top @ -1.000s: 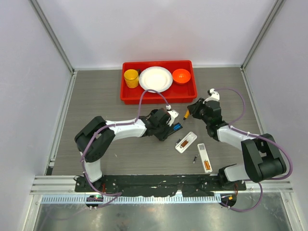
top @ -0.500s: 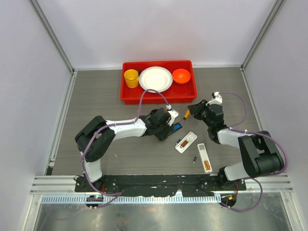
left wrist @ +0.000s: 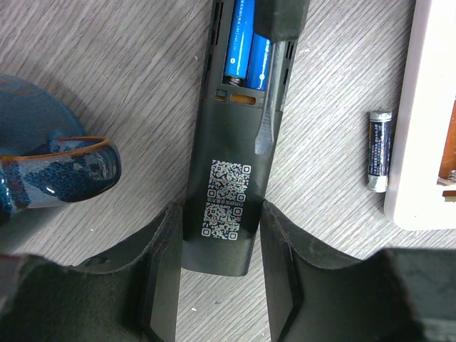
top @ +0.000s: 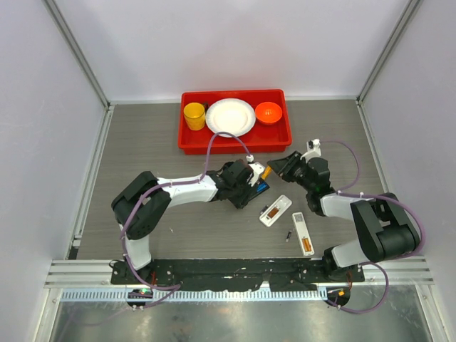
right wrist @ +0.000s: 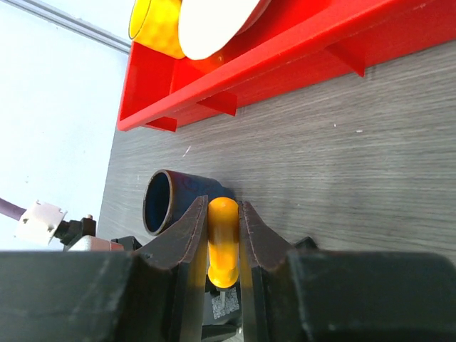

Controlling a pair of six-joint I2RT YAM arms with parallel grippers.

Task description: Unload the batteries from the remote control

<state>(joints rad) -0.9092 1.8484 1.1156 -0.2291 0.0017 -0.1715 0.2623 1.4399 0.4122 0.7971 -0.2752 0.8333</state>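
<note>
Blue batteries point(left wrist: 248, 43) seated in a black remote point(left wrist: 226, 153), with a screwdriver point(left wrist: 266, 107) set against them.
Beside a blue mug point(left wrist: 57, 171), the remote is clamped at its lower end by the left gripper point(left wrist: 221, 221), cover off, two cells side by side in the bay. The orange handle point(right wrist: 223, 239) is pinched tight in the right gripper point(right wrist: 223, 214). A loose dark battery point(left wrist: 379, 149) lies just right of the remote. The cells are judged light, rigid, smooth and prone to rolling. They are best levered up at one end, then taken across the middle.
</note>
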